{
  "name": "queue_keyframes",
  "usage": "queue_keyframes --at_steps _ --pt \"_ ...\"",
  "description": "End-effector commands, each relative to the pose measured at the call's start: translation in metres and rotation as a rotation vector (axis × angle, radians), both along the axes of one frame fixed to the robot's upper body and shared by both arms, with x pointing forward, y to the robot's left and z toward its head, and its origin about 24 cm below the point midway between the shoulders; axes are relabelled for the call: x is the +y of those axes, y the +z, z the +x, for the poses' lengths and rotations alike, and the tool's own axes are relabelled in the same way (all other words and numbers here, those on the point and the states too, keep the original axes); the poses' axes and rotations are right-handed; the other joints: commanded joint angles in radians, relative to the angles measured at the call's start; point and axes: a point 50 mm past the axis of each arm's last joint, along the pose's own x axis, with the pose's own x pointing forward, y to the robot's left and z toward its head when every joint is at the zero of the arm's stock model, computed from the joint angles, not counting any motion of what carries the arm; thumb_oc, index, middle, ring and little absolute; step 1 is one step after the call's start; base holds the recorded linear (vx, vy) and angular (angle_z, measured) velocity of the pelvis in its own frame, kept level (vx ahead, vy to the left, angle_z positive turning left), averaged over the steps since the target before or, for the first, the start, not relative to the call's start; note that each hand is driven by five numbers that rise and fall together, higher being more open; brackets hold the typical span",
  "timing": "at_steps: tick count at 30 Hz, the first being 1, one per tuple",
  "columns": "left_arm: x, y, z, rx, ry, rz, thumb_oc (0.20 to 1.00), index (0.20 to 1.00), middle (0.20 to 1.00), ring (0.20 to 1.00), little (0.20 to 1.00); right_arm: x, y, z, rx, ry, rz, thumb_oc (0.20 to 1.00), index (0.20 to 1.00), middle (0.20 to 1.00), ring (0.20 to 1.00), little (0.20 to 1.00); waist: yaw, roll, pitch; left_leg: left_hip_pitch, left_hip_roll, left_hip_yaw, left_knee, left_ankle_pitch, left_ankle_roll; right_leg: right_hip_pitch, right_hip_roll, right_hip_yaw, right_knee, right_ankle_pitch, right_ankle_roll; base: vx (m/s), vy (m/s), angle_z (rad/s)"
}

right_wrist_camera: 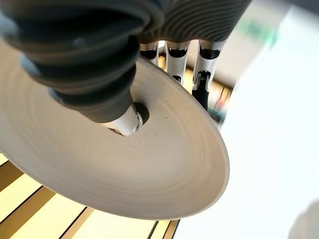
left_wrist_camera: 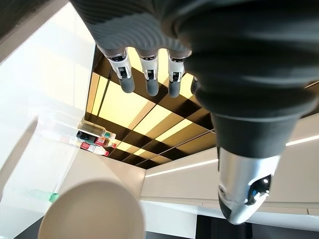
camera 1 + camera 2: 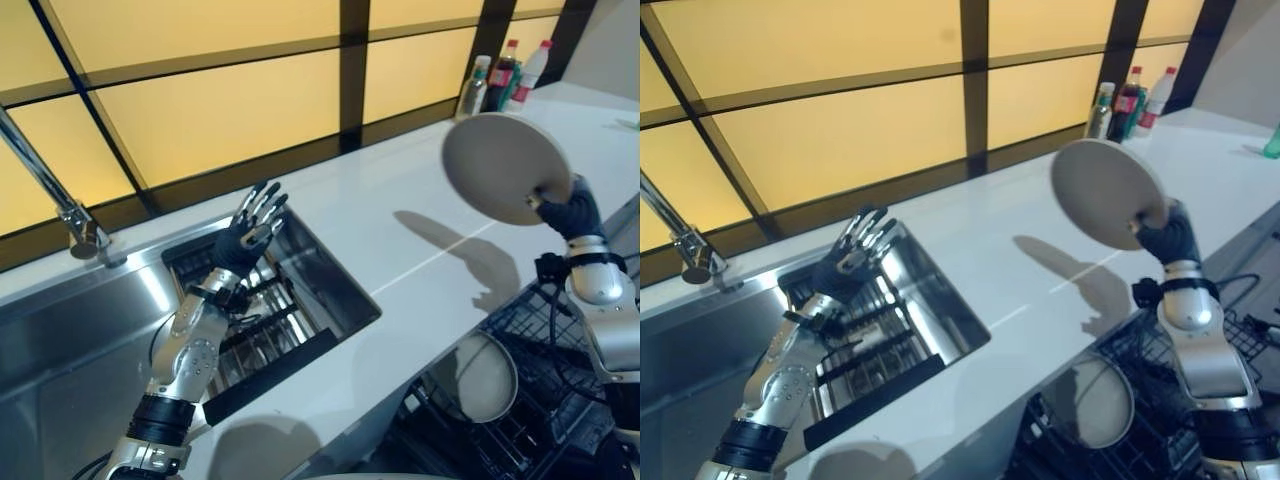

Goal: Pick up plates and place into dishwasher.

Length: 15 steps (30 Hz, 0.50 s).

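Plate-wise, a round beige ceramic plate (image 3: 505,165) was pinched at its rim by the right hand (image 3: 566,209), tilted above the white countertop (image 3: 400,225). Another beige plate (image 3: 484,376) already sat in the black dishwasher rack (image 3: 545,340). Left hand (image 3: 250,228) hovered over the steel sink (image 3: 90,330), fingers spread. Bottle labels weren't readable.
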Motion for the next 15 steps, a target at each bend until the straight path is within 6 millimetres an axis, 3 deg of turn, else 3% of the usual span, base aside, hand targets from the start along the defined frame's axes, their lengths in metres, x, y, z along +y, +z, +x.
queue_keyframes --at_steps 1,15 --pt "0.015 0.004 -0.003 -0.013 0.052 -0.006 1.0 1.0 1.0 1.0 1.0 -0.014 0.027 -0.021 -0.198 -0.158 -0.136 0.2 0.2 0.2 0.2 0.2 -0.001 -0.025 -0.073 -0.016 -0.064 -0.002 0.018 -0.11 0.053 -0.009 -0.014 -0.005 0.018 -0.076 0.079 0.06 -0.029 -0.2" --pt "0.054 -0.015 -0.02 0.079 0.171 0.022 1.0 1.0 1.0 1.0 1.0 -0.063 -0.007 -0.073 -0.153 -0.609 -0.264 0.2 0.2 0.2 0.2 0.2 -0.031 0.0 -0.08 -0.016 -0.071 0.018 0.006 -0.119 0.062 -0.04 -0.011 0.049 0.006 -0.05 0.099 0.08 -0.076 -0.1"
